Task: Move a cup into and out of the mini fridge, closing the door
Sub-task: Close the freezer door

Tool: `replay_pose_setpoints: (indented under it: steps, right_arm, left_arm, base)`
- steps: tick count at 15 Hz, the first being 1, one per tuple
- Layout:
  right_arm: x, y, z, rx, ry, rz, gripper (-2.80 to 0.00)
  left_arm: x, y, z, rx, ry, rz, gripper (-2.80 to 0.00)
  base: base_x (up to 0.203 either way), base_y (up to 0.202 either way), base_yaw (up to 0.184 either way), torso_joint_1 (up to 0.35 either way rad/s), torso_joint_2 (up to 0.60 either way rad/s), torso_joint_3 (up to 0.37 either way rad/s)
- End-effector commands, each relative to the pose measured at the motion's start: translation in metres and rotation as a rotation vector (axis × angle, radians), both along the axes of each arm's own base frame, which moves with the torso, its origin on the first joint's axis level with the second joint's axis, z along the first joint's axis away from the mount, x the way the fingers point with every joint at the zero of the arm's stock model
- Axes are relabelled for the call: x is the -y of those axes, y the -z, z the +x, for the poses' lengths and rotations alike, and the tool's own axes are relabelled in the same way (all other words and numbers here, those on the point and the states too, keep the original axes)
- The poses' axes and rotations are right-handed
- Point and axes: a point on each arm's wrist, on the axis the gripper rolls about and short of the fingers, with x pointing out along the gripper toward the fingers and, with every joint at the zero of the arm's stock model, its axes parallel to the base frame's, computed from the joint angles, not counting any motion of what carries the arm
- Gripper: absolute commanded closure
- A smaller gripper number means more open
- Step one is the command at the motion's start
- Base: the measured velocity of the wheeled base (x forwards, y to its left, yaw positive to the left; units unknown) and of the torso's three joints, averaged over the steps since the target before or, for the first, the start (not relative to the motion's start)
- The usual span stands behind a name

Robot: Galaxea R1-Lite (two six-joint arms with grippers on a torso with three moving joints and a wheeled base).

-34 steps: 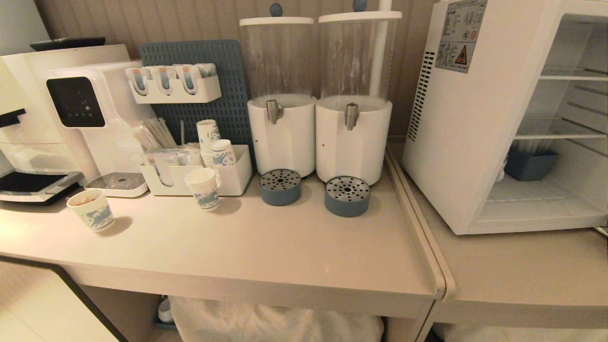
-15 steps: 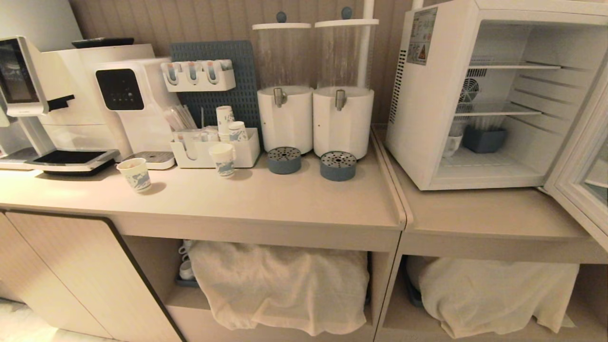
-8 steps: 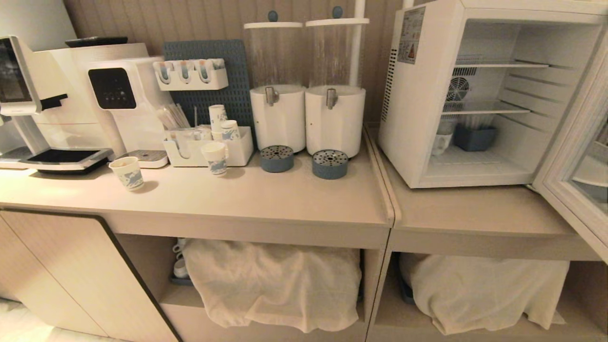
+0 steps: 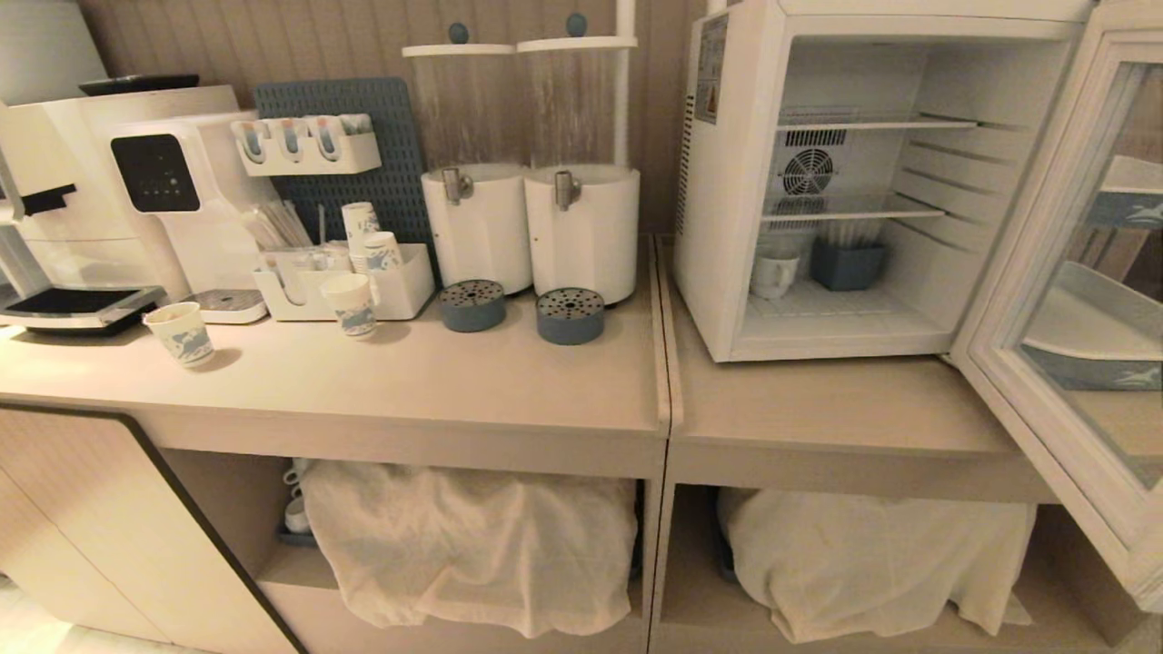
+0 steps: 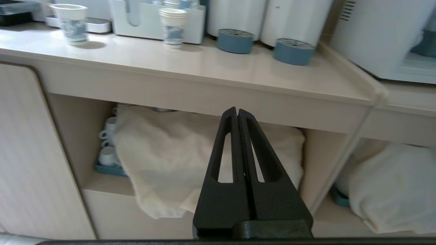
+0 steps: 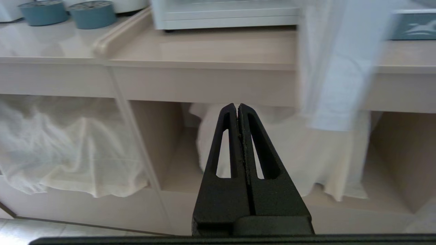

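- Mini fridge (image 4: 727,209) sits on the right counter section (image 4: 818,409), cabinet wide open to me.
- Door (image 4: 1045,300) is swung out toward the right; I see through its glass pane.
- Cup (image 4: 773,272), white with a loop handle, stands on the fridge's bottom shelf at the left side, under the lower wire shelf (image 4: 845,211).
- Blue-grey bin (image 4: 847,264) just beside the cup, deeper in and to its right; round fan grille (image 4: 807,171) on the back wall above both.
- Warning sticker (image 4: 710,68) on the fridge's left outer wall.
- My left gripper (image 5: 237,114) is pinched fully together, nothing in it, hanging low in front of the open cubby under the left counter (image 5: 204,68), pointing at the draped white cloth (image 5: 190,153).
- My right gripper (image 6: 237,109) is likewise clamped together and empty, low in front of the cubby under the right counter section, aimed at another cloth (image 6: 265,143).
- Neither arm shows in the head view.
- Left counter: two white drink dispensers (image 4: 527,227) with blue drip cups (image 4: 520,311) in front.
- Patterned paper cups (image 4: 263,324) stand loose on the left counter; white organiser tray (image 4: 400,291) behind them.
- Water dispenser (image 4: 164,200) and a coffee machine (image 4: 54,227) at far left.
- A stack of white mugs on a blue tray (image 5: 107,146) sits in the left cubby beside the cloth.
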Motion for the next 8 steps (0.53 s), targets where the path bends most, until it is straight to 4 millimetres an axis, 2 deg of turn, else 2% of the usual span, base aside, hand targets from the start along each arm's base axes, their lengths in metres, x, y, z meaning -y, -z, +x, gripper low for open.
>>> replay_pose_setpoints:
  steps: [1,8]
  right_arm:
    - [0.0,0.0,0.0002,-0.003,-0.001,0.0,0.0]
    - [0.0,0.0,0.0002,-0.003,-0.001,0.0,0.0]
  left_arm:
    - [0.0,0.0111,0.0029,-0.034,0.0,-0.002,0.0]
    - [0.0,0.0111,0.0029,-0.034,0.001,-0.005,0.0]
  base:
    - [0.0,-0.197,-0.001,0.006,0.0,-0.002]
    - [0.0,-0.192,0.0,0.002,0.0,0.002]
